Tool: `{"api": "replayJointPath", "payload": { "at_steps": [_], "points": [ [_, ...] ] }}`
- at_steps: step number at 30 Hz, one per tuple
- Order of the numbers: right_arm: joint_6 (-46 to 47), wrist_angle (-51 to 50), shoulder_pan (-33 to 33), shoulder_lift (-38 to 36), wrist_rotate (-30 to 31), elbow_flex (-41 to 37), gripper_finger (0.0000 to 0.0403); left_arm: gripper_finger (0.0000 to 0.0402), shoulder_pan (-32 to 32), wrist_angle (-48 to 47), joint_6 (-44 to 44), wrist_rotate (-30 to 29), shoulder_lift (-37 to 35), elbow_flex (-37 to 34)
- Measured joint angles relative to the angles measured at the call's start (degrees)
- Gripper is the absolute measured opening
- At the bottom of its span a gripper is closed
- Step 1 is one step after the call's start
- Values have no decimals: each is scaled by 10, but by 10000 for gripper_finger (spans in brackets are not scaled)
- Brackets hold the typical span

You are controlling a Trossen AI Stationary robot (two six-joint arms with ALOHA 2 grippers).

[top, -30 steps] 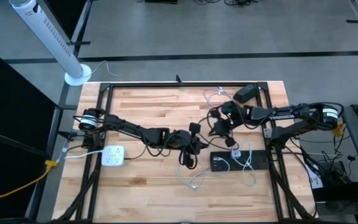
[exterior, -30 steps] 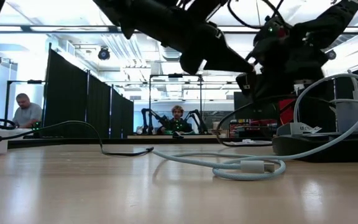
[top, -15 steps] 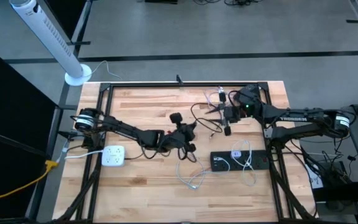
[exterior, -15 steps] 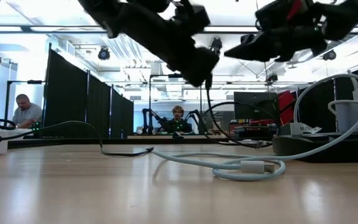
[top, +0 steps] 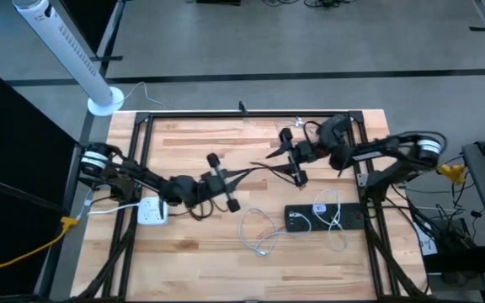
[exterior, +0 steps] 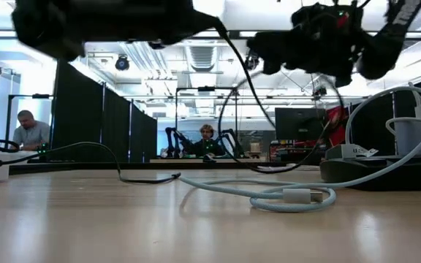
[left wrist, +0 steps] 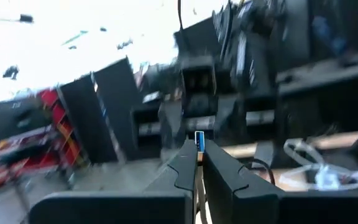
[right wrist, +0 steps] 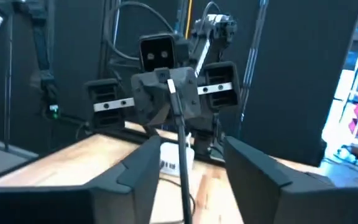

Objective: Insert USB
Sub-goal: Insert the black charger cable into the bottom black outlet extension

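My left gripper (top: 226, 180) (left wrist: 197, 167) hangs above the table's middle left, pointing roughly level toward the right, shut on a black cable's USB plug (left wrist: 199, 141) with a blue tongue. The black cable (top: 255, 168) runs slack through the air toward my right gripper (top: 287, 156) (right wrist: 197, 177). That gripper is open, raised above the far right part of the table and facing the left one. In the right wrist view the cable (right wrist: 181, 146) hangs down between the open fingers; I cannot tell whether it touches them. The black hub (top: 322, 217) lies near the right edge. My left gripper pinches the USB plug (left wrist: 199, 149) between its two fingers (left wrist: 185, 167). The plug's blue-tongued end sticks out past the fingertips, pointing the way the fingers point. It is lifted clear of the table, and the cable trails slack from it.
A white power strip (top: 151, 210) lies at the near left with its cord. A white cable (top: 259, 237) (exterior: 291, 196) coils on the wood beside the hub, and more white cables lie on the hub. Another black cord (exterior: 148, 176) lies on the table. People sit in the room beyond.
My left gripper has gone toward the table's left edge with the plug and tipped up from pointing down to about level, drawing the cable after it. My right gripper has opened, tipped up to about level and risen a good way.
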Motion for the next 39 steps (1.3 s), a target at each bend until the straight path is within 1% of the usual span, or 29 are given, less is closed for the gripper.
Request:
{"api": "replayJointPath", "payload": {
  "at_steps": [3, 6, 9, 12, 16, 21, 25, 28, 32, 39],
  "points": [
    [24, 74, 20, 63, -2, 20, 195, 2, 0, 58, 4, 25, 0, -23],
    [41, 138, 38, 118, -5, 48, 221, 2, 0, 73, 13, 29, 0, -31],
    [47, 162, 54, 157, -5, 77, 237, 2, 0, 76, 14, 31, 0, -32],
    [53, 164, 67, 178, -4, 105, 239, 2, 0, 73, 21, 36, 0, -32],
    [67, 164, 79, 186, -4, 131, 223, 2, 0, 73, 26, 41, 0, -32],
    [67, 163, 85, 186, 11, 140, 195, 2, 0, 73, 30, 41, 0, -32],
    [56, 163, 97, 186, 34, 141, 175, 2, 0, 74, 31, 41, 0, -32],
    [45, 164, 102, 186, 40, 141, 160, 2, -2, 76, 32, 42, 0, -32],
    [51, 164, 102, 186, 55, 141, 137, 2, -5, 81, 36, 42, 0, -31],
    [62, 164, 102, 186, 57, 141, 90, 2, -7, 82, 39, 42, 0, -30]
  ]
}}
